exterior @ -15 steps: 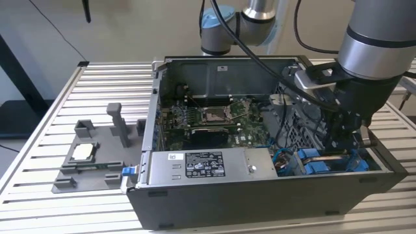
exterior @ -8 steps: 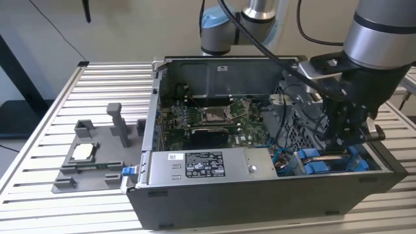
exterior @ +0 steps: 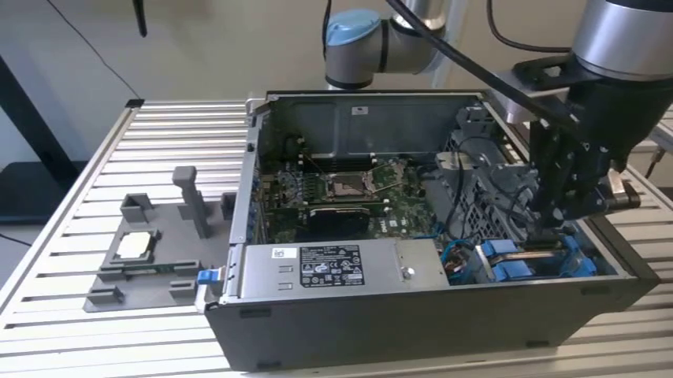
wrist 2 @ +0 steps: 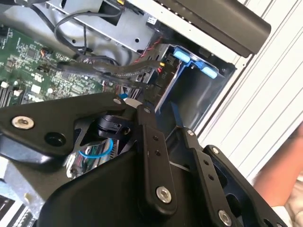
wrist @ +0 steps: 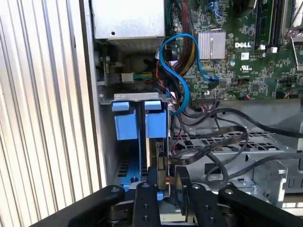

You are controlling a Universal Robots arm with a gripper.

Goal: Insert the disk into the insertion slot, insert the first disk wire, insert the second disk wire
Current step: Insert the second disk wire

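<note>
In the exterior view my gripper [exterior: 547, 227] reaches down into the dark grey drive cage [exterior: 494, 197] at the case's right end, just above the blue carriers [exterior: 521, 266]. In the first wrist view the gripper [wrist: 166, 174] is part open around the small connector of a flat black disk wire [wrist: 208, 150] that loops off over the cage. The connector sits at the insertion slot [wrist: 142, 142], between blue plastic fittings [wrist: 126, 121]. The disk stands edge-on in the slot and is mostly hidden. In the second wrist view the same black wire [wrist 2: 118, 71] runs past the cage's blue fitting [wrist 2: 189, 57].
The open case [exterior: 421, 331] lies on a slatted metal table [exterior: 63, 260]. A grey labelled power-supply box [exterior: 336, 269] and the green motherboard [exterior: 347, 197] fill its middle. A blue cable [wrist: 182, 71] curls beside the slot. A grey fixture [exterior: 158, 252] stands to the exterior view's left. A person's arm [wrist 2: 284, 175] is close by.
</note>
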